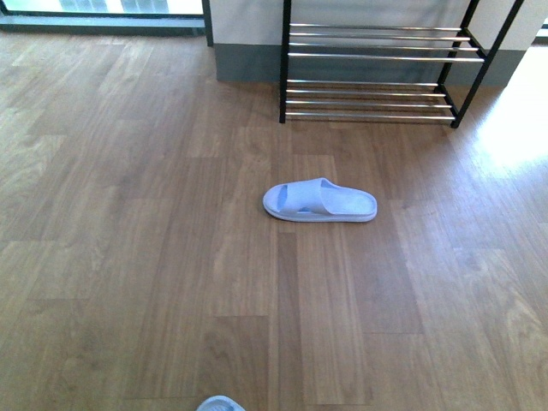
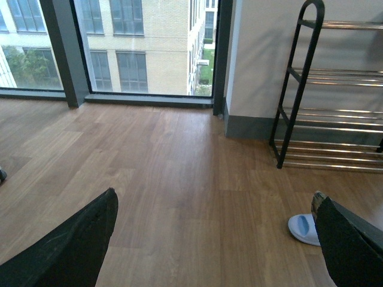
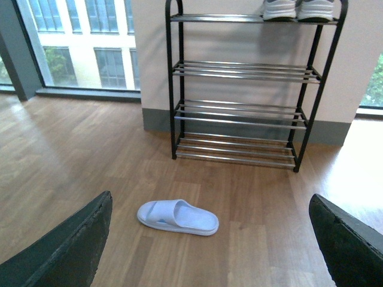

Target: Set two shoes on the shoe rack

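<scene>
Our pale blue foam slide [image 1: 319,202] lies in front of the black-framed chrome-bar shoe rack [image 1: 377,81]. Two grey knit sneakers [image 3: 297,8] sit on its top shelf. Our left gripper [image 2: 215,200] and right gripper [image 3: 210,200] hold their jaws apart, empty.

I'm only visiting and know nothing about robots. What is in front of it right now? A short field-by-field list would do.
floor: brown wood plank floor
rack: black metal shoe rack with chrome bar shelves, against the wall
top shelf: two grey sneakers with white soles
lower shelves: bare where visible
on floor: pale blue foam slide, sole down, in front of the rack, not touching it
front view's near edge: pale blue shape, mostly cut off
left jaws: open, empty
right jaws: open, empty
</scene>
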Robot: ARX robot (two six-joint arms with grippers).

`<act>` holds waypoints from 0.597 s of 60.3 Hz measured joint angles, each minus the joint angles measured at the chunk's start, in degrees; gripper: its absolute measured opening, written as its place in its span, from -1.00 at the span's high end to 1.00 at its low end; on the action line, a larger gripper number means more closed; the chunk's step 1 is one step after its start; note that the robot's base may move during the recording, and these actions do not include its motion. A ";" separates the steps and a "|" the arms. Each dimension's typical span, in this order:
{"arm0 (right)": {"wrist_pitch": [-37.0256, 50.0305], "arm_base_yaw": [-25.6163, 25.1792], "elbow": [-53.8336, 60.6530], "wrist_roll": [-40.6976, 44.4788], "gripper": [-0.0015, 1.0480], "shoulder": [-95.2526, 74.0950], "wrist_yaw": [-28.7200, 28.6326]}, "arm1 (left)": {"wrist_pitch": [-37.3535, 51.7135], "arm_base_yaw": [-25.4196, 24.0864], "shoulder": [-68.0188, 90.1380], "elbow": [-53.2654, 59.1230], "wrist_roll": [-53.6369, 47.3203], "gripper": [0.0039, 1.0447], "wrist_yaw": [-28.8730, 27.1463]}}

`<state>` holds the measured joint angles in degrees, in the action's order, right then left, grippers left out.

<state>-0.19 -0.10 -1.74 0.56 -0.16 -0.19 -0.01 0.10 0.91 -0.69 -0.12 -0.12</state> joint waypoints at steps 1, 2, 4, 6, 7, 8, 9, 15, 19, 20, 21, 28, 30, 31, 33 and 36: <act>0.00 0.00 0.00 0.00 -0.82 0.00 0.00 | -0.02 0.00 0.00 0.00 0.00 -0.83 0.00; 0.00 0.00 0.00 0.00 -0.82 0.00 0.09 | -0.02 0.00 0.00 0.00 0.00 -0.83 0.04; 0.02 0.00 0.00 0.00 -0.82 0.00 0.26 | -0.02 0.00 0.00 0.00 0.00 -0.83 0.17; 0.02 0.00 0.00 -0.04 -0.82 0.00 0.42 | 0.00 0.00 0.00 -0.02 0.00 -0.83 0.22; 0.02 0.00 0.00 -0.07 -0.82 0.00 0.42 | -0.02 0.00 0.00 -0.02 0.00 -0.83 0.22; 0.02 0.00 0.00 -0.07 -0.82 0.00 0.44 | -0.02 0.00 0.00 -0.02 0.00 -0.83 0.20; 0.02 0.00 0.00 -0.09 -0.82 0.00 0.42 | -0.02 0.00 0.00 -0.02 0.00 -0.83 0.20; 0.02 0.00 0.00 -0.11 -0.82 0.00 0.35 | -0.02 0.00 0.00 -0.02 0.00 -0.83 0.15; 0.02 0.02 0.00 -0.11 -0.82 0.00 0.35 | -0.02 0.00 0.00 -0.02 0.00 -0.83 0.17; 0.02 0.02 0.00 -0.11 -0.82 0.00 0.35 | -0.02 0.00 0.00 -0.02 0.00 -0.83 0.15; 0.02 0.02 0.00 -0.11 -0.82 0.00 0.35 | 0.00 0.00 0.00 -0.02 0.00 -0.83 0.15; 0.02 0.02 0.00 -0.11 -0.82 0.02 0.33 | -0.02 0.00 0.00 -0.02 0.00 -0.83 0.15; 0.02 0.00 0.00 -0.11 -0.82 0.02 0.33 | -0.02 0.00 0.00 -0.02 0.00 -0.83 0.15; 0.02 0.02 0.00 -0.11 -0.82 0.02 0.28 | -0.66 0.35 0.52 -0.28 1.22 -0.83 -1.07; 0.02 0.02 0.00 -0.13 -0.82 0.02 0.22 | -5.33 2.56 3.56 -2.08 5.97 -0.83 -6.51; 0.02 0.00 0.00 -0.13 -0.82 0.04 0.20 | -4.94 7.06 18.08 -5.25 22.32 -0.83 -14.12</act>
<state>-0.16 -0.10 -1.74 0.43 -0.12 0.01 -4.95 7.16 18.98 -5.93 22.20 -14.24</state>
